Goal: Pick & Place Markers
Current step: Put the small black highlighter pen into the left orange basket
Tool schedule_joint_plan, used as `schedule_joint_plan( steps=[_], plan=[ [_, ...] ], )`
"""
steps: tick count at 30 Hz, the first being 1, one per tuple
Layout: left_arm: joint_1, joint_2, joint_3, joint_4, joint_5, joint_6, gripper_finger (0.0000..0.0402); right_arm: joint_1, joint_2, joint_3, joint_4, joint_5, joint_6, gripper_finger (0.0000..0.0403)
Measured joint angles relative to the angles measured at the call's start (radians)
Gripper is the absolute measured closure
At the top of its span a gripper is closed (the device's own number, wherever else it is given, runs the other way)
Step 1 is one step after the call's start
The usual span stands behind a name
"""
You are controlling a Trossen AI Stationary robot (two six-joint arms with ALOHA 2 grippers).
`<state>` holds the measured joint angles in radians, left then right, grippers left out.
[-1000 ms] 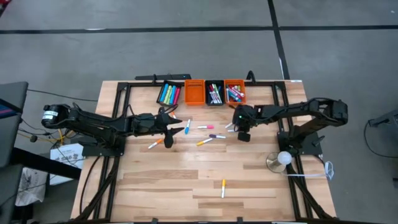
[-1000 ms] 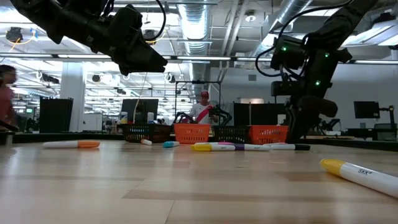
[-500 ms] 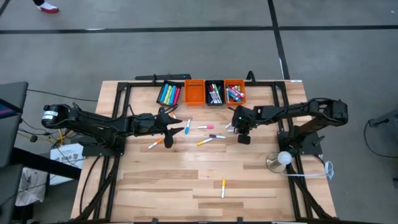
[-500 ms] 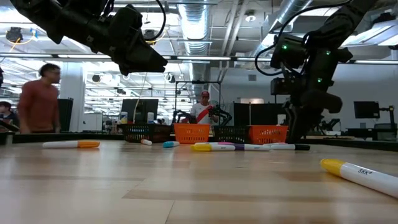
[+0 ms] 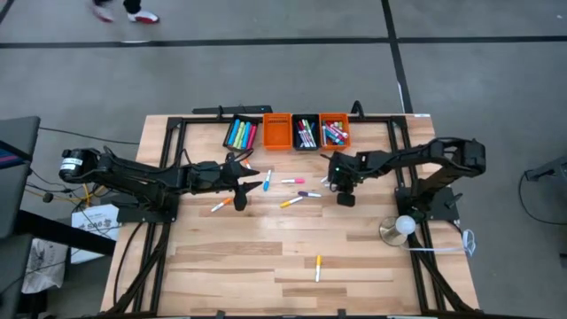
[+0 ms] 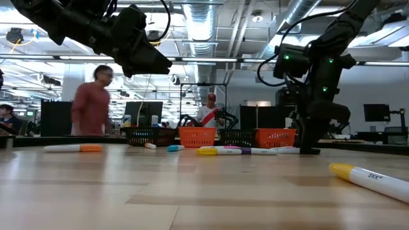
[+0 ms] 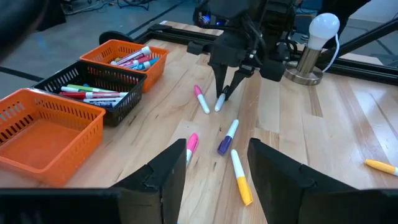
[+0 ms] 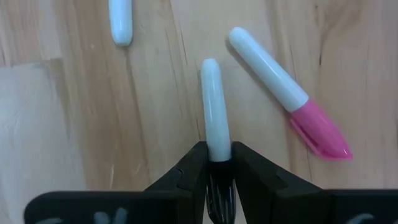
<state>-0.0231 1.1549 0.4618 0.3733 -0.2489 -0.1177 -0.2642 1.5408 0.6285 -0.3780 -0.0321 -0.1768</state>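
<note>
Shifted slightly toward table centre: right arm; a person walks across the room behind. Left gripper (image 5: 241, 184) hovers off the wood unmoved, fingers apart, holding nothing; blue marker (image 5: 267, 181) just ahead of it, orange-capped one (image 5: 221, 205) just beside. Right gripper (image 8: 217, 163) pinches the black cap of a white marker (image 8: 211, 107), smooth rounded barrel lying on pale wood grain; pink-capped marker (image 8: 282, 93) near its tips. Mesh bins (image 5: 290, 131) beyond both grippers hold more markers.
</note>
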Motion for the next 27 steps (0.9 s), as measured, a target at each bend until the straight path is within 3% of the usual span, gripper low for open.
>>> schedule_joint_plan(
  steps=[10,17,27],
  plan=[
    [0.000,0.000,0.000,0.000,0.000,0.000,0.0234,0.003,-0.058,-0.014,0.027,-0.032,-0.015,0.0339],
    [0.000,0.000,0.000,0.000,0.000,0.000,0.0234,0.009,-0.091,-0.016,0.014,-0.077,-0.018,0.0379],
    [0.000,0.000,0.000,0.000,0.000,0.000,0.0234,0.009,-0.144,0.010,0.019,-0.078,-0.018,0.0361]
  ],
)
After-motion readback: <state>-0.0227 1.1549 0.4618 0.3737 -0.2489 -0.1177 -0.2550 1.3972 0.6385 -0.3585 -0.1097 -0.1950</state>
